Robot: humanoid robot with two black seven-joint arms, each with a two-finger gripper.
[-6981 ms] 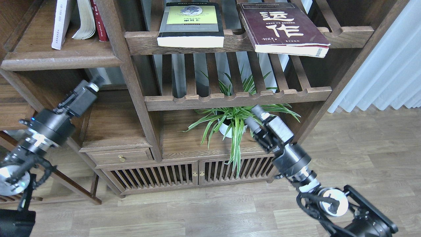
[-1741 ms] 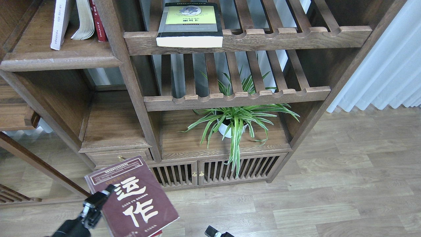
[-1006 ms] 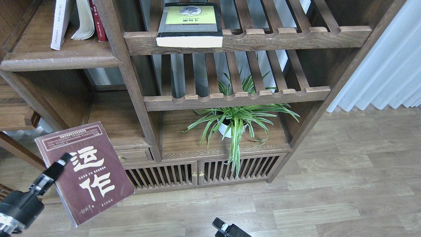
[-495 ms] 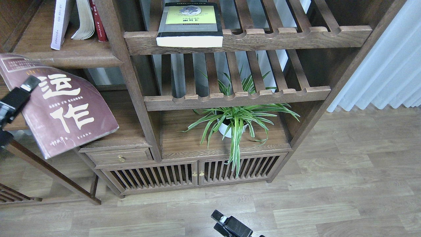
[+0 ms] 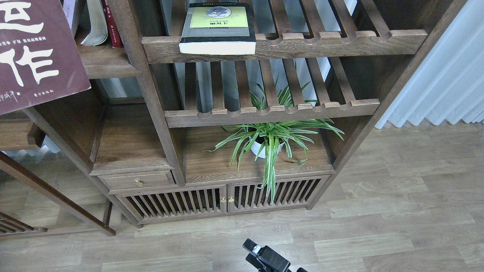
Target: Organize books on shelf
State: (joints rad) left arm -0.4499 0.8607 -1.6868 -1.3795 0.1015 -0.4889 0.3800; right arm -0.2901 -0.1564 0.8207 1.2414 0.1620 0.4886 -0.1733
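Note:
The maroon book with big cream characters hangs in the air at the top left. It covers the left part of the solid dark shelf. My left gripper is out of view past the left edge. The pale lavender-white book stands on that shelf, mostly hidden behind the maroon book. The thick yellow-green and black book lies flat on the upper slatted rack. Only the dark tip of my right gripper shows at the bottom edge, low over the floor. Its fingers cannot be told apart.
A book with fanned cream pages and a thin red-spined book stand on the solid shelf. A potted spider plant sits below the lower slatted rack. A white curtain hangs at the right.
The maroon book has moved from the upper slatted rack left to the solid shelf's level. The left gripper that held it has left the view. The right gripper tip has moved down and away from the shelves.

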